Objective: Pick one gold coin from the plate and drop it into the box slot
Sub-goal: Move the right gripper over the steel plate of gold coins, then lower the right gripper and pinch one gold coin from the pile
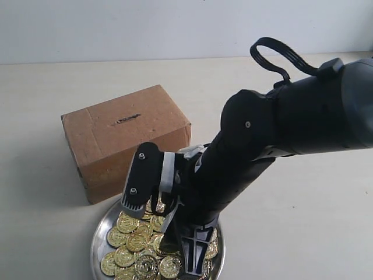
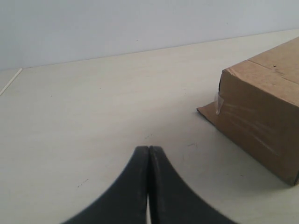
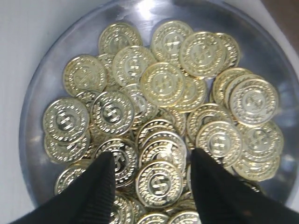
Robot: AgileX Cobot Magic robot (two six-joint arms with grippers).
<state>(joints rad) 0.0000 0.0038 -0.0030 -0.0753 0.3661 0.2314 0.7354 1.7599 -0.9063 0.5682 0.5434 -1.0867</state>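
A round silver plate (image 1: 97, 240) heaped with gold coins (image 1: 131, 245) sits at the near edge, just in front of the brown cardboard box (image 1: 122, 137). The box slot (image 1: 126, 119) is a thin dark slit in the box's top face. My right gripper (image 1: 164, 230) is down over the plate and open. In the right wrist view its fingers (image 3: 152, 157) straddle one gold coin (image 3: 160, 183) on top of the pile, inside the plate (image 3: 33, 116). The left gripper (image 2: 149, 150) is shut on nothing, high over bare table beside a corner of the box (image 2: 266, 107). It is out of the exterior view.
The right arm (image 1: 280, 128) reaches in from the right and hides the plate's right part. The pale table (image 1: 291, 233) runs to a white wall (image 1: 145, 23) behind the box.
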